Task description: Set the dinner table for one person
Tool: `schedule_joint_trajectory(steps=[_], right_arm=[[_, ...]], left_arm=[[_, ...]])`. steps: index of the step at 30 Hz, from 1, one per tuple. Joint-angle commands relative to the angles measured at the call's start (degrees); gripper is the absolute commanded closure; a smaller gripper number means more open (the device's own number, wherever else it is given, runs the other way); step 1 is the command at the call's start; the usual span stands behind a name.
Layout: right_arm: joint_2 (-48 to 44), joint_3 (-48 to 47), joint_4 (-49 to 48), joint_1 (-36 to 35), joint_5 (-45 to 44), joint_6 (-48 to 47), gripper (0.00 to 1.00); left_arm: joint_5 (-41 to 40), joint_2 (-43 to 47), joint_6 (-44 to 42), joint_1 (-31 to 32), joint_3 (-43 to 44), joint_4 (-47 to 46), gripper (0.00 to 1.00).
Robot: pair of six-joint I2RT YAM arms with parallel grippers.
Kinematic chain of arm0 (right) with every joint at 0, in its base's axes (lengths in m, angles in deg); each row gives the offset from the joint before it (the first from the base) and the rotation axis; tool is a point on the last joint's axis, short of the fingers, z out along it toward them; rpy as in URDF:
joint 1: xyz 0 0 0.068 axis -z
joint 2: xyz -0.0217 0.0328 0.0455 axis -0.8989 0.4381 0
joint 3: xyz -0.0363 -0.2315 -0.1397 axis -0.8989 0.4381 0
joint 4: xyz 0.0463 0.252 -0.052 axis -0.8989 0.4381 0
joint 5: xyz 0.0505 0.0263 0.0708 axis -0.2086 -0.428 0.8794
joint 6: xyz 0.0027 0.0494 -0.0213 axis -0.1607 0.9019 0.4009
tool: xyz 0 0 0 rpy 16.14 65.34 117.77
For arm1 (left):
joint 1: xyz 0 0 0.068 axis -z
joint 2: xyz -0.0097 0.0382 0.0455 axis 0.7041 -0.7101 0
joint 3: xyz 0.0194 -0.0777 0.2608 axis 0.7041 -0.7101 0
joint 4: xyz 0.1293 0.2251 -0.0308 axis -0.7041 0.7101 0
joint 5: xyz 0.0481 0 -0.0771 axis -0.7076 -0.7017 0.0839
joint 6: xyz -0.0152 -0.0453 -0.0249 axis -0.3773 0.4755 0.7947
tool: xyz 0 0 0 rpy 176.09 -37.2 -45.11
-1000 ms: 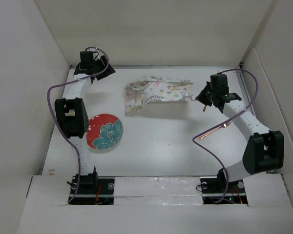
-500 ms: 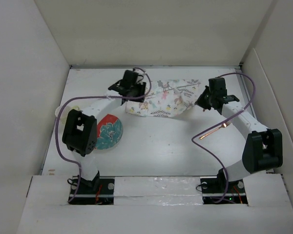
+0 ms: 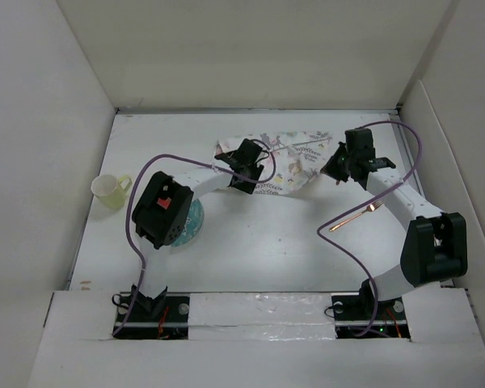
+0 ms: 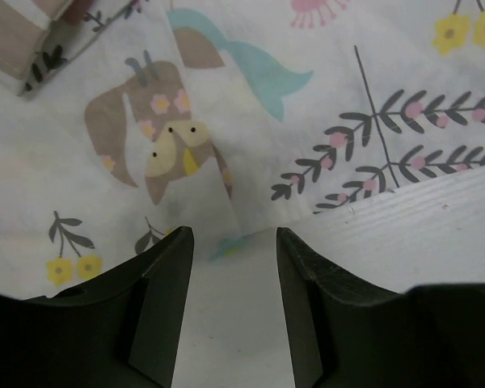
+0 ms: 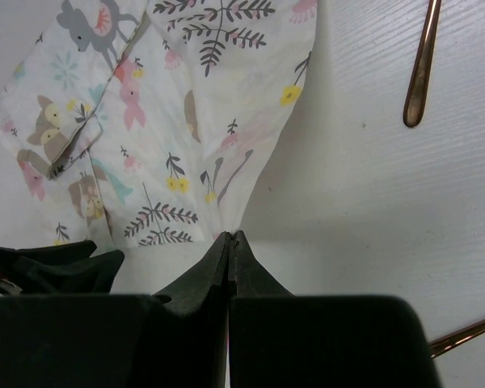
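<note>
While my right gripper [image 5: 229, 236] clamps the cloth [image 3: 291, 162] at its right edge, my left gripper [image 4: 234, 242] hovers, jaws apart, over its near edge on the table [image 3: 267, 242]. My left arm [image 3: 166, 212] hides part of the plate [image 3: 194, 222]; a cup [image 3: 109, 191] stands far left.

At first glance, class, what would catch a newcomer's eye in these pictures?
The rumpled floral placemat at the far middle of the table draws the eye, the right gripper shut on its right corner, the left gripper open over its near edge. A pale yellow cup stands at the left edge.
</note>
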Motion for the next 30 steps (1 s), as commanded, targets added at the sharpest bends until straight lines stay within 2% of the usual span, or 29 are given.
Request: schedule_joint_trajectory(steps=[1,6,12,15,17,19,24,26,30], right_arm=[[-0.54,0.95,-2.89,0.38,1.03,-0.11,1.00],[-0.90,1.48,-3.07,0.38,1.21,-0.28,1.00],[-1.16,1.39,-3.06,0.38,1.29,-0.37,1.00],[-1.07,1.39,-3.15,0.38,1.38,-0.37,1.00],[-1.07,1.39,-3.15,0.38,1.29,-0.28,1.00],[-1.16,1.13,-2.98,0.38,1.03,-0.28,1.00],[-1.60,0.08,-2.54,0.38,0.68,-0.46,1.00],[-2.30,-0.62,-2.19,0.38,0.85,-0.37,1.00],[-5.36,-2.64,-1.22,0.38,1.12,-0.19,1.00]], left_arm=[[-5.48,1.67,1.35,-0.25,0.76,-1.15,0.57],[-6.81,-0.79,2.40,-0.25,1.55,-0.97,0.59],[-6.19,-2.03,2.75,-0.78,-0.47,-2.02,0.66],[-6.02,-2.20,2.67,-0.78,-0.91,-2.20,0.76],[-6.72,-1.77,2.93,-1.31,-1.17,-2.20,0.92],[-7.07,-0.02,3.02,-1.31,-1.35,-2.73,1.00],[-6.10,3.94,2.75,-3.59,0.49,-2.12,1.00],[-6.19,5.61,2.84,-5.87,1.98,-0.98,1.00],[-1.02,12.97,6.16,-11.49,3.74,-1.23,1.00]])
